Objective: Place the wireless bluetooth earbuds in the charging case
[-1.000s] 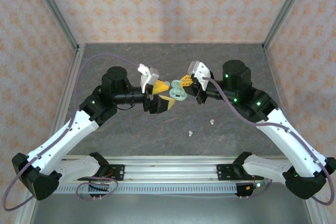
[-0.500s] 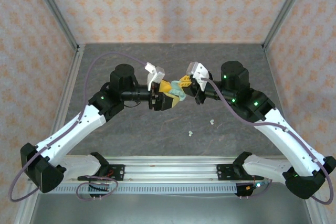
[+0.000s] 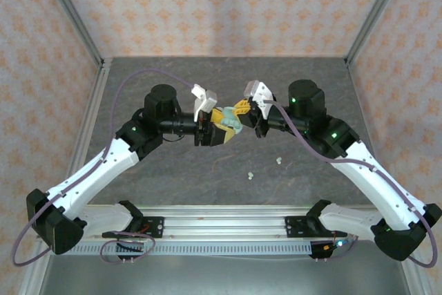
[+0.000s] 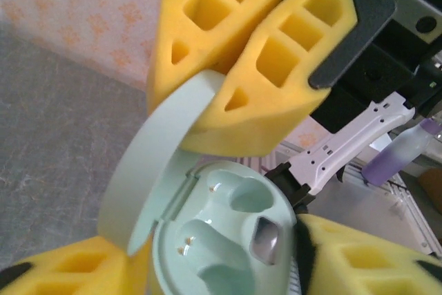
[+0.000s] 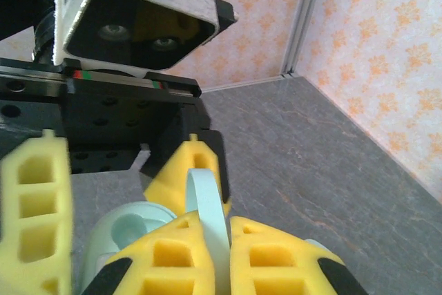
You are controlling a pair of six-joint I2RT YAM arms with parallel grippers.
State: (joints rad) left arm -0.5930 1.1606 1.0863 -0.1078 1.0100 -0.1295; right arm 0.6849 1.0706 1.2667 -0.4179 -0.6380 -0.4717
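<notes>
From above, the left gripper (image 3: pixel 219 128) and right gripper (image 3: pixel 243 110) meet mid-table at the open case (image 3: pixel 233 123). Two earbuds (image 3: pixel 250 175) lie apart on bare table (image 3: pixel 173 177) nearer the bases.

Left wrist: fingers flank the case base, grip unclear.

Right wrist: fingers pinch the lid (image 5: pixel 204 195) by its edge.

Over the middle of the grey table (image 3: pixel 166 177) the two arms reach inward and meet at a pale green case (image 3: pixel 233 123). The left gripper (image 3: pixel 221 128) has its yellow fingers either side of the case, though whether they press on it cannot be told. The right gripper (image 3: pixel 242 109) comes in from the other side, its fingers pinched together at the case's far edge. Nearer the bases, two earbuds lie on the table, well apart from the case: one (image 3: pixel 250 175) and another (image 3: pixel 279 160) to its right. A metal rail (image 3: pixel 228 227) runs along the near edge.
</notes>
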